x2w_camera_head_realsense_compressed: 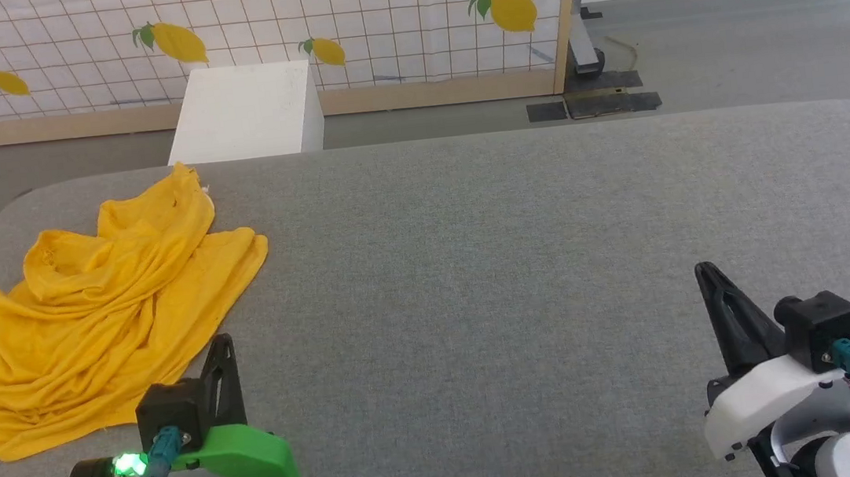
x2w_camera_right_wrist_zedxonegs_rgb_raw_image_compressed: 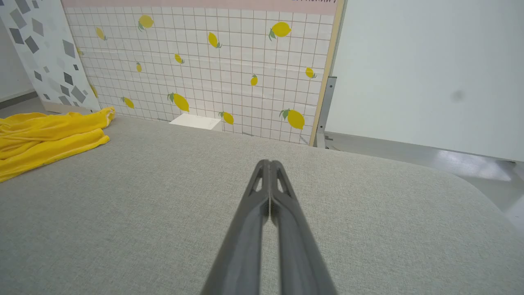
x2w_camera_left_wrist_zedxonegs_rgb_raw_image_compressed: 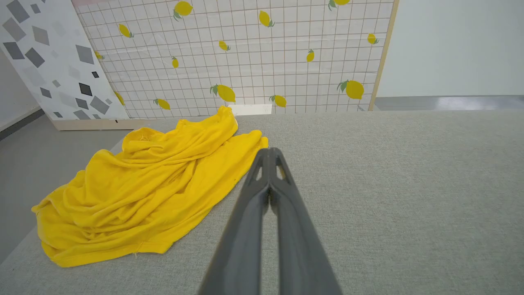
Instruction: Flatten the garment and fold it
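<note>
Grey surface (x2w_camera_head_realsense_compressed: 514, 261): garment (x2w_camera_head_realsense_compressed: 92, 305) crumpled at left, nothing done yet; left end effector (x2w_camera_head_realsense_compressed: 224, 340), right end effector (x2w_camera_head_realsense_compressed: 702, 269) each pressed together, empty.

Mustard-yellow garment (x2w_camera_head_realsense_compressed: 96, 305) – grey table (x2w_camera_head_realsense_compressed: 514, 261)

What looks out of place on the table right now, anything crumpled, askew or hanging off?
The shirt lies bunched in a wrinkled heap at the table's left side, its edge reaching the rim and perhaps drooping over. The left gripper and right gripper are shut, holding nothing.
</note>
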Robot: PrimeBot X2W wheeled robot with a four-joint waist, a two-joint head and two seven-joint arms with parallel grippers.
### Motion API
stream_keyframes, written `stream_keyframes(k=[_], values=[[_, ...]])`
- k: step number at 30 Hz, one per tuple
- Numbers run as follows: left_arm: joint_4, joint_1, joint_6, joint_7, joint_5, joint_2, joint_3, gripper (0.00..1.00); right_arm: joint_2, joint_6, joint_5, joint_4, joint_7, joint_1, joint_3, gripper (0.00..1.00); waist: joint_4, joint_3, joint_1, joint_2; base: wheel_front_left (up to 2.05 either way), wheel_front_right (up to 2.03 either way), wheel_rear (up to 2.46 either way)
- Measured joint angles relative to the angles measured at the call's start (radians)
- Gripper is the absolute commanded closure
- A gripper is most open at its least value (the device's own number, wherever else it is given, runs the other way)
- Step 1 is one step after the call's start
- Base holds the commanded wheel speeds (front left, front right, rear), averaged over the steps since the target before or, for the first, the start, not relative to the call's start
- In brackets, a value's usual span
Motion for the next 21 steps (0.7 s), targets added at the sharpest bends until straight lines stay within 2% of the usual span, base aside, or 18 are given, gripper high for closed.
stream_keyframes(k=[7,8,21], values=[[0.0,0.0,0.0,0.0,0.0,0.0,0.0,1.0,0.0,0.0,0.0,0.0,0.0,0.0,0.0,1.0,0.0,0.0,0.0,0.0,0.0,0.0,0.0],[0.0,0.0,0.0,0.0,0.0,0.0,0.0,0.0,0.0,0.0,0.0,0.0,0.0,0.0,0.0,0.0,0.0,0.0,0.0,0.0,0.0,0.0,0.0],[0.013,0.0,0.001,-0.012,-0.015,0.0,-0.01,0.0,0.0,0.0,0.018,0.014,-0.011,0.0,-0.01,0.0,0.001,0.0,0.0,0.0,0.0,0.0,0.0]])
